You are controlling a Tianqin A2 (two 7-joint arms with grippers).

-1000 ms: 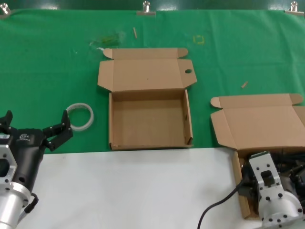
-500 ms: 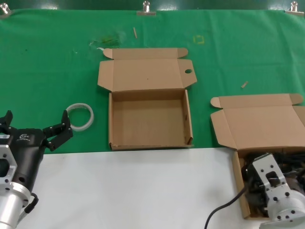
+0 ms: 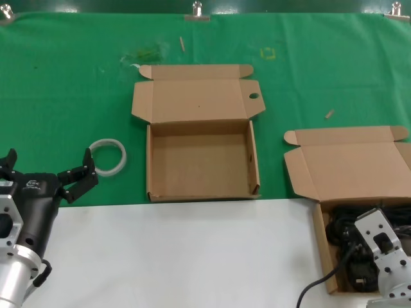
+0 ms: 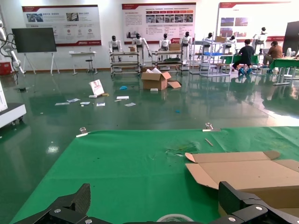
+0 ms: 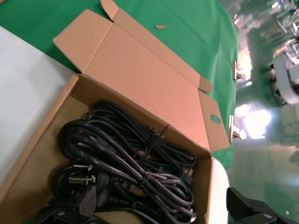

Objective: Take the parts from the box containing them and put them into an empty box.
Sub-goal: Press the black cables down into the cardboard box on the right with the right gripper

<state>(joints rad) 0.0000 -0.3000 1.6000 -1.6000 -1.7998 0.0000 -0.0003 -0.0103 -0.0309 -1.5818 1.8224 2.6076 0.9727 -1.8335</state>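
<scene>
A: Where're the parts (image 5: 135,163)?
B: In the box (image 3: 319,234) at 4 o'clock on the counter (image 3: 180,256), under right pincer (image 5: 163,212), jaws spread, holding nothing. Left pincer (image 3: 48,170) released, parked at 8.
A: Handling?
B: Prob. light, floppy, snag-prone; grab mid-bundle at the tie.

A glossy green floor (image 4: 140,107) spreads through a large hall, mirroring the overhead light. Along the far white wall at twelve o'clock hang display posters (image 4: 159,21) and, toward ten o'clock, a dark screen (image 4: 35,39). Beneath them stand metal racks (image 4: 140,58) with humanoid robots. An open cardboard carton (image 4: 156,79) and scattered papers (image 4: 77,101) lie on the floor. At two o'clock, people (image 4: 245,53) sit by tables.
</scene>
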